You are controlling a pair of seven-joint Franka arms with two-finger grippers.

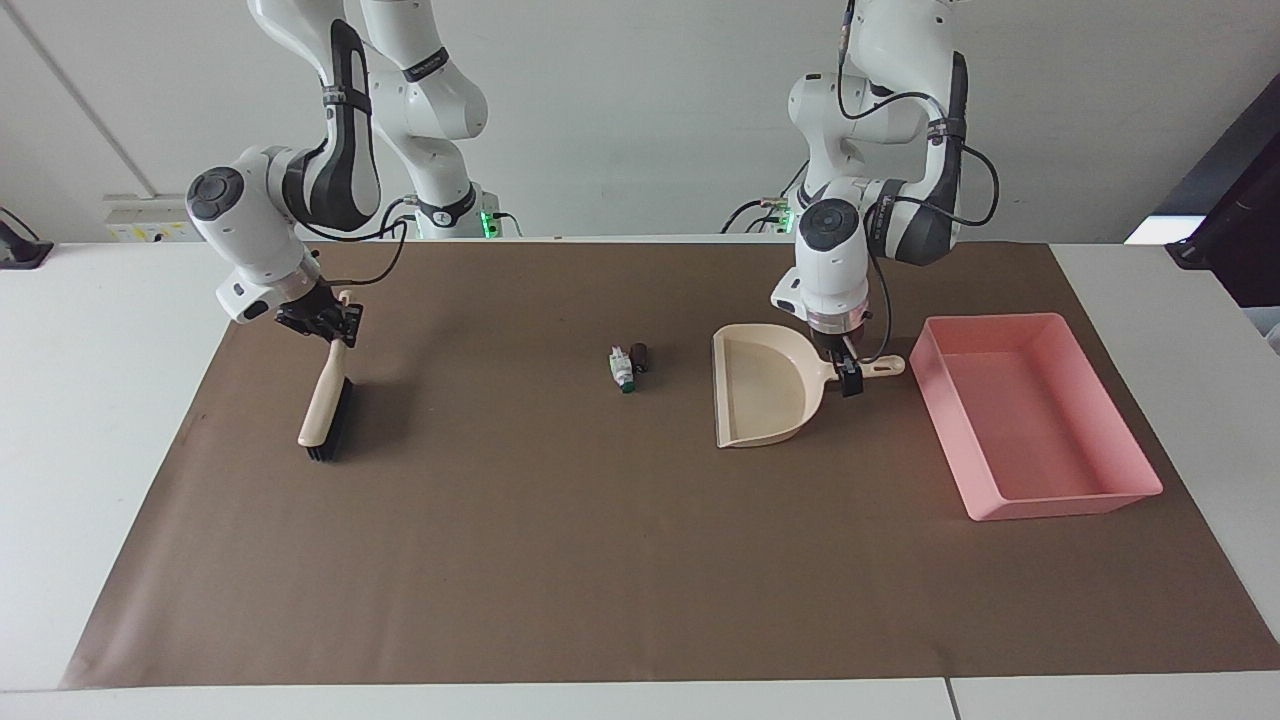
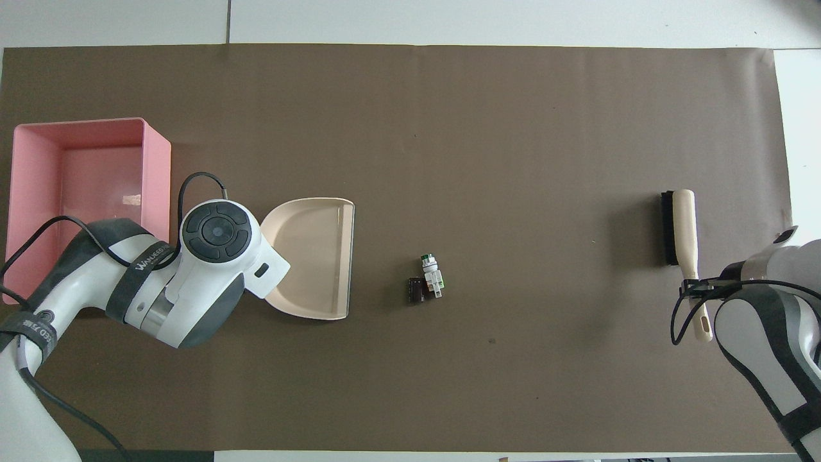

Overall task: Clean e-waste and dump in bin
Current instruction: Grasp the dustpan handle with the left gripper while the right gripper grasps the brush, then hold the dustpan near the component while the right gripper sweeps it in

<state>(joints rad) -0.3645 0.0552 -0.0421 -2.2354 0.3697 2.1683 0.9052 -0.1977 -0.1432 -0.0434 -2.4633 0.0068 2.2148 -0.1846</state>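
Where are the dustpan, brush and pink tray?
dustpan (image 1: 758, 392), facing view, on the flat inside of the scoop.
brush (image 1: 322, 398), facing view, on the beige back above the bristles.
pink tray (image 2: 156, 173), overhead view, on the wall nearest the dustpan.

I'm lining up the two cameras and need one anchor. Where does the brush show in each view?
Facing view: the brush lies at the picture's left, its handle end up in the right gripper, which is shut on it.
Overhead view: the brush lies at the picture's right edge, bristles toward the middle of the table.
Shared landmark: the e-waste sits mid-mat in both, with the dustpan beside it.
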